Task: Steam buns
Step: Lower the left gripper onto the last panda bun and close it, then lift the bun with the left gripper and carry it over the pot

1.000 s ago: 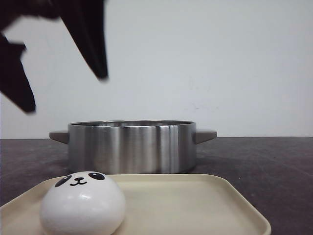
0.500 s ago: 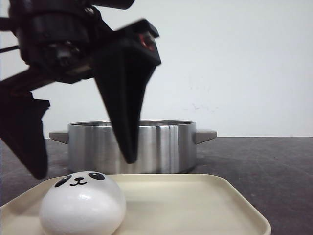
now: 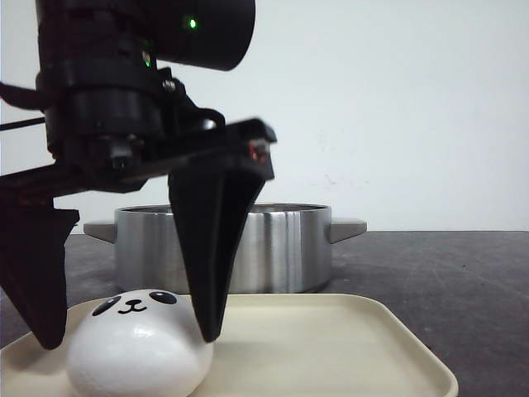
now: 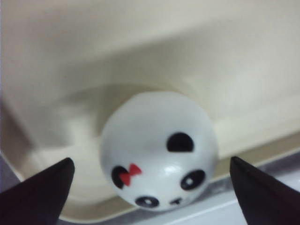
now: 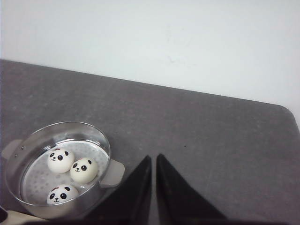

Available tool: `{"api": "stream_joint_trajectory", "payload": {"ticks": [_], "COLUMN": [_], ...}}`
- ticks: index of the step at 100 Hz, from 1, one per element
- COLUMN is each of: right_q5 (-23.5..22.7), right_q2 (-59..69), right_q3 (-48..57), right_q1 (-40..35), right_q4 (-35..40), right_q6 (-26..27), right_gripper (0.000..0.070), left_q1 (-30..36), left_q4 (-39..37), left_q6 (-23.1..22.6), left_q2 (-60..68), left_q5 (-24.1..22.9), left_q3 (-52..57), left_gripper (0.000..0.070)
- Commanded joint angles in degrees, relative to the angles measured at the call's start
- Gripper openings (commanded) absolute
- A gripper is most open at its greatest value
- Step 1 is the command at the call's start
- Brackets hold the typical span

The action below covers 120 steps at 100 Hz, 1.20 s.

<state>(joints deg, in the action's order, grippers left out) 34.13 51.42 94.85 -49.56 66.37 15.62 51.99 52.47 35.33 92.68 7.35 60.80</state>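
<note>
Last bun [image 3: 139,343] sat at tray's [image 3: 347,331] front-left corner; left gripper [image 3: 124,331] straddled it, jaws wide. Glossy dome looked slippery, probably soft: grip low on flanks. Right gripper [image 5: 153,187] jaws nearly closed, empty

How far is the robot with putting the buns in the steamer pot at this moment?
Done: three buns already lie inside the steel pot. In hand: the left gripper is open, its fingers on either side of the last bun on the cream tray, not closed on it. Left: grasp that bun and carry it to the pot. The right gripper is shut and holds nothing, over the table.
</note>
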Motion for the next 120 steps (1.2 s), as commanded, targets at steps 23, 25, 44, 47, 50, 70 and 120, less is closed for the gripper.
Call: {"api": "stream_joint_trajectory", "payload": {"ticks": [23,25,44,47,50,70,120], "right_q5": [0.3,0.4,0.4,0.4,0.4,0.4,0.9], "right_q2": [-2.5,-2.6,-3.8,-4.0,-4.0,-3.9,-3.9], "right_q3": [0.8,0.8,0.8,0.8,0.8,0.8,0.7], "right_q1": [-0.6,-0.6,-0.6,-0.6,-0.6,-0.6,-0.6], "right_q4": [0.9,1.0,1.7,1.9,1.9,3.1,3.2], "right_q6": [2.0,2.0,2.0,2.0,2.0,2.0,2.0], "right_gripper": [0.0010,0.0010,0.0010,0.0010,0.0010,0.0010,0.0010], "left_q1": [0.6,0.6,0.6,0.7,0.9,1.2,-15.8], "left_q4": [0.2,0.2,1.3,1.8,2.2,2.4,1.9], "left_q6": [-5.0,-5.5,-8.9,-9.6,-10.2,-11.6,-24.6], "left_q2": [4.5,4.5,1.7,0.9,-0.1,-4.2,3.1], "left_q5": [0.0,0.0,0.5,1.0,1.4,-0.9,-7.5], "left_q3": [0.9,0.9,3.3,4.2,5.2,15.9,28.2], "left_gripper": [0.0000,0.0010,0.0009,0.0009,0.0009,0.0009,0.0009]}}
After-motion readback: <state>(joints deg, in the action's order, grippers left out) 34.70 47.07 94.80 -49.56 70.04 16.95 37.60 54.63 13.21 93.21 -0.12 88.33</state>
